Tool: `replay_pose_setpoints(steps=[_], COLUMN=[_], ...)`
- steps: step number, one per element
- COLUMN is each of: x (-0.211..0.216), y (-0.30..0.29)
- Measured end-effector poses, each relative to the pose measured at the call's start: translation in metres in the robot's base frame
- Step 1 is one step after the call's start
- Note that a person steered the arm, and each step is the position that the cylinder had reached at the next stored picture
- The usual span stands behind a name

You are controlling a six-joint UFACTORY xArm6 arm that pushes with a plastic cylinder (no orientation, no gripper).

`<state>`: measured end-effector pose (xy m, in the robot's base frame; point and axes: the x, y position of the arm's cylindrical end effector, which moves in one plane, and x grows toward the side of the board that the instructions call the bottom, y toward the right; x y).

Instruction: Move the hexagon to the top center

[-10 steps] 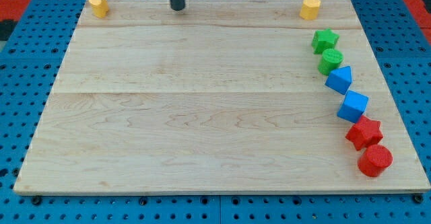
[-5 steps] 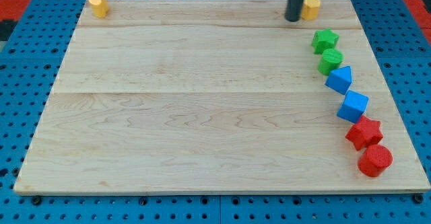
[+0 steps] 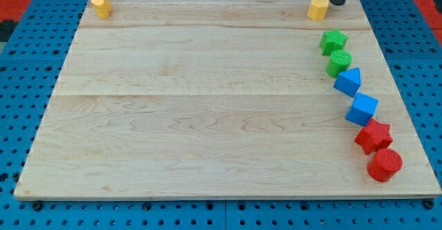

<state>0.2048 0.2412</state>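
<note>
A yellow hexagon block (image 3: 318,8) sits near the top right corner of the wooden board (image 3: 207,106). My tip (image 3: 338,1) is at the view's top, just right of that yellow hexagon and a little above it, close beside it; I cannot tell whether they touch. A second yellow block (image 3: 101,5), its shape unclear, sits at the board's top left corner.
Along the right edge runs a chain of blocks: a green star (image 3: 333,41), a green cylinder (image 3: 339,63), a blue triangular block (image 3: 349,81), a blue cube (image 3: 362,109), a red star (image 3: 373,135) and a red cylinder (image 3: 384,164).
My tip has moved right along the top edge, from top center, past the left side of the yellow hexagon, to its right side. No block has visibly moved.
</note>
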Motion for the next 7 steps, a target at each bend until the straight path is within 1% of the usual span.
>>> replay_pose_setpoints(steps=[1,2,3,4,6,7], x=[0.015,0.025,0.017,-0.006,-0.010,-0.010], y=[0.025,-0.006,-0.040,-0.058,-0.117,-0.131])
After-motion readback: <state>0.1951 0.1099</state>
